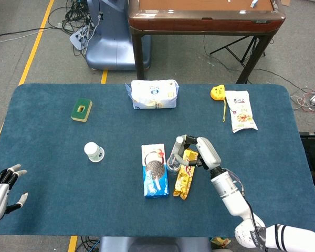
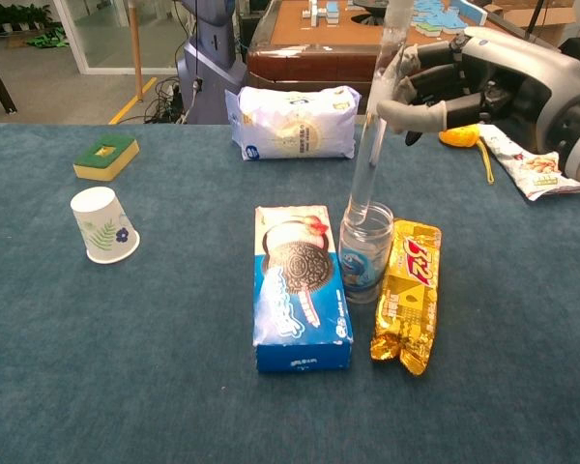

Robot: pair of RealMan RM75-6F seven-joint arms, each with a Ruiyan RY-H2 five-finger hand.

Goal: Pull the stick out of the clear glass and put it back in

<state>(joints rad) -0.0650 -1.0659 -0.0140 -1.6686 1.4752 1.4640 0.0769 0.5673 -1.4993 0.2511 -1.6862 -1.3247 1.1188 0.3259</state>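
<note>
A clear glass [image 2: 366, 251] [image 1: 172, 165] stands between a blue cookie box and a yellow snack bar. My right hand [image 2: 464, 85] [image 1: 198, 152] grips a clear stick [image 2: 372, 126] [image 1: 175, 149] near its upper part. The stick is nearly upright, and its lower end is just inside the glass's rim. My left hand [image 1: 2, 190] hangs with fingers spread and nothing in it, over the table's near left corner, visible only in the head view.
A blue cookie box [image 2: 300, 285] and a yellow snack bar [image 2: 408, 295] flank the glass. A white paper cup [image 2: 103, 225], a green sponge [image 2: 105, 155], a white bag [image 2: 292, 121], a yellow tape measure [image 2: 461, 133] and a snack packet [image 2: 536, 162] lie further off.
</note>
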